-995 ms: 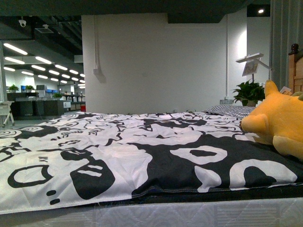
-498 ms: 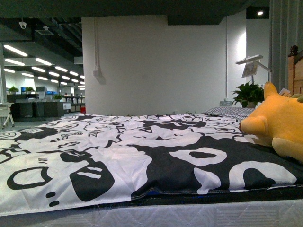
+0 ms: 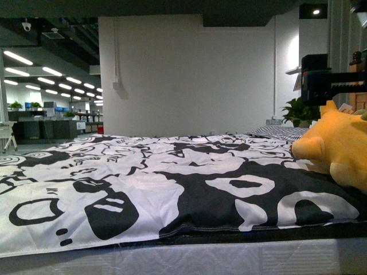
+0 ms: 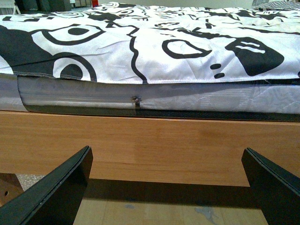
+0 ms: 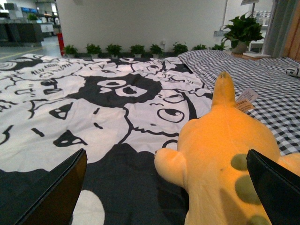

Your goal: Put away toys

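**Both claws spread wide; plush cut off at right edge**

Right claw (image 5: 167, 152) is spread wide, its two dark fingers well apart and nothing between them; only the fingertips show. Just beyond it lies the orange-yellow plush animal (image 5: 225, 150), resting on the black-and-white duvet (image 5: 70, 108) beside a checked sheet (image 5: 243, 70). A paper tag (image 5: 244, 99) lies by its pointed tuft. Part of its body runs out of the picture.

In the front view the plush (image 3: 338, 149) sits at the right edge of the frame, half cut off. A black piece of the right arm (image 3: 321, 85) juts in at the upper right, above the plush; the claw itself cannot be made out there.

Left claw (image 4: 166, 151) is likewise spread wide and holds nothing. It faces the wooden bed frame (image 4: 150, 145), the mattress (image 4: 211, 101) and a small zip pull (image 4: 136, 101). No plush shows in that view.
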